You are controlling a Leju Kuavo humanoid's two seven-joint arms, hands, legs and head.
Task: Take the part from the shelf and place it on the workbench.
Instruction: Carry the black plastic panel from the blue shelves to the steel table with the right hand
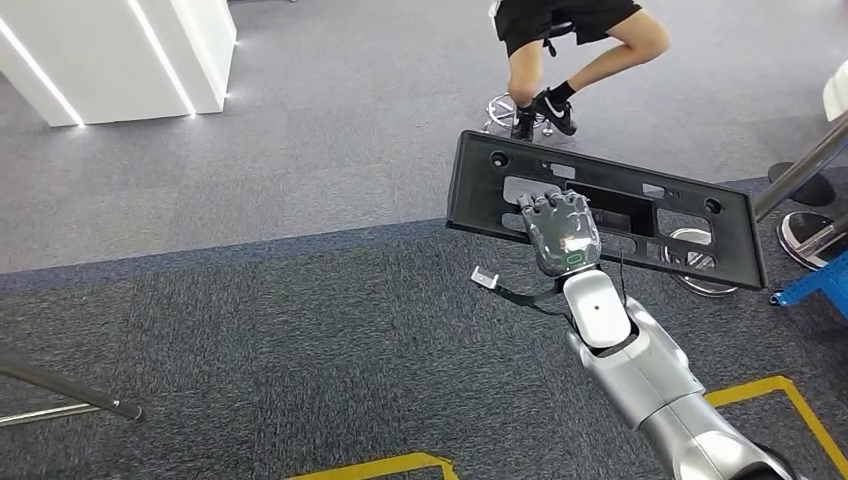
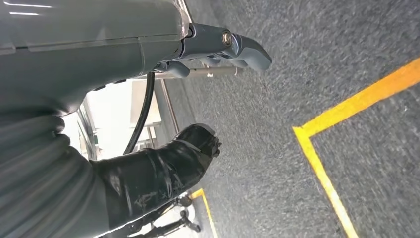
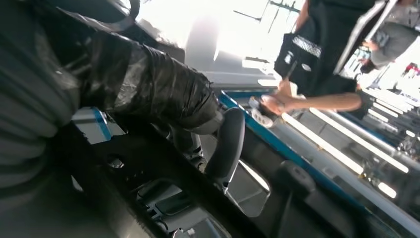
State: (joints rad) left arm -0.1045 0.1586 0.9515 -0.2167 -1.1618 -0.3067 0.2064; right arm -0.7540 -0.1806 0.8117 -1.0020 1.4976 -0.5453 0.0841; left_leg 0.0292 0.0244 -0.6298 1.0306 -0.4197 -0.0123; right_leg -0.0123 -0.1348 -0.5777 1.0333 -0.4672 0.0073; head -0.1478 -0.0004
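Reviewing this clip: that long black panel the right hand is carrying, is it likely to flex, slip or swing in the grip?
The black panel looks like rigid moulded plastic: it spans straight with no visible sag. Its many cut-outs suggest it is fairly light for its size. The right hand holds it left of centre, so the longer end may tend to dip or twist.

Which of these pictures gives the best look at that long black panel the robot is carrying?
The head view: the whole black part shows there, held by the right hand above the carpet. The right wrist view catches a close, dark stretch of it. The left wrist view faces the floor.
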